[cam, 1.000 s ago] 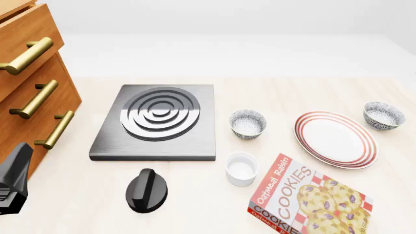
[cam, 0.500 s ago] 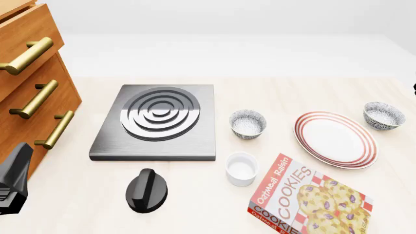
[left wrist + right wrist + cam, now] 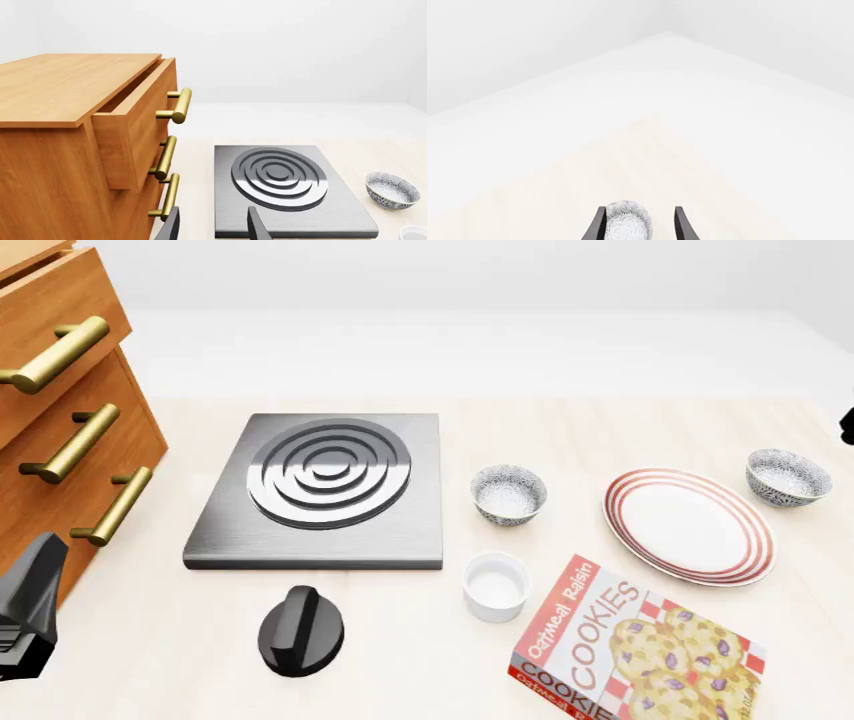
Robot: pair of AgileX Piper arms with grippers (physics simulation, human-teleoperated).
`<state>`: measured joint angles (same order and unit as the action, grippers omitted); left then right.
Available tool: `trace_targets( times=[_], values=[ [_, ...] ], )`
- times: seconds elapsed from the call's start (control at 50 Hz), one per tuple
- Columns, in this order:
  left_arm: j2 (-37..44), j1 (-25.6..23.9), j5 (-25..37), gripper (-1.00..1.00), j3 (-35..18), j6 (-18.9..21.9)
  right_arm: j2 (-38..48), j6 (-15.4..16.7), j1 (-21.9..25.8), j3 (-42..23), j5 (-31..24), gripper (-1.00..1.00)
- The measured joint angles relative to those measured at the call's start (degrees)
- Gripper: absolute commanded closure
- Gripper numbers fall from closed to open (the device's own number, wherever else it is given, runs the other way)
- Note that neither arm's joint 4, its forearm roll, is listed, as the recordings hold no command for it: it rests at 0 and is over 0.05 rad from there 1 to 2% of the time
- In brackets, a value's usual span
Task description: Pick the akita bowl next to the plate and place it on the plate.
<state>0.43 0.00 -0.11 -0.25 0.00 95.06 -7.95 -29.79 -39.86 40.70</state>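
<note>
- Left wrist view: left gripper (image 3: 212, 227) hangs idle beside the wooden drawer cabinet (image 3: 87, 145), jaws apart with nothing between them. Ahead lie the stove burner plate (image 3: 288, 190) and one speckled bowl (image 3: 392, 189); the rim of a white cup (image 3: 415, 233) shows at the frame corner. Counted here: three brass handles on the cabinet, one bowl. Judgement: this arm is parked out of the way, as the target is on the other side.
- Front view: the plate (image 3: 627, 502) sits right of centre. Two speckled bowls: the akita bowl (image 3: 787, 476) just beside the plate's far right rim, and its twin (image 3: 509, 493) near the plate's left side but with a wider gap. Judgement: the right-hand one is the closer neighbour, hence the target. Also one white cup (image 3: 495, 586), one cookie box (image 3: 633, 650), one black knob (image 3: 302, 629), one burner plate. A dark sliver at the right edge is probably the right arm; too little shows to be sure.
- Right wrist view: right gripper (image 3: 640, 222) has its jaws spread, with a speckled bowl (image 3: 627, 222) seen between the fingers, not clamped; whether they touch it I cannot tell. Judgement: the spread suits straddling the rim.
</note>
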Motion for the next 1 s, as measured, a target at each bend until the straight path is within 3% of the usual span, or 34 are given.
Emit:
trace_targets(
  times=[1.0],
  values=[
    [0.0, 0.0, 0.0, -1.0, 0.0, 0.0, 5.3, -3.3, -0.7, -3.1, -0.9, -1.0]
  ],
)
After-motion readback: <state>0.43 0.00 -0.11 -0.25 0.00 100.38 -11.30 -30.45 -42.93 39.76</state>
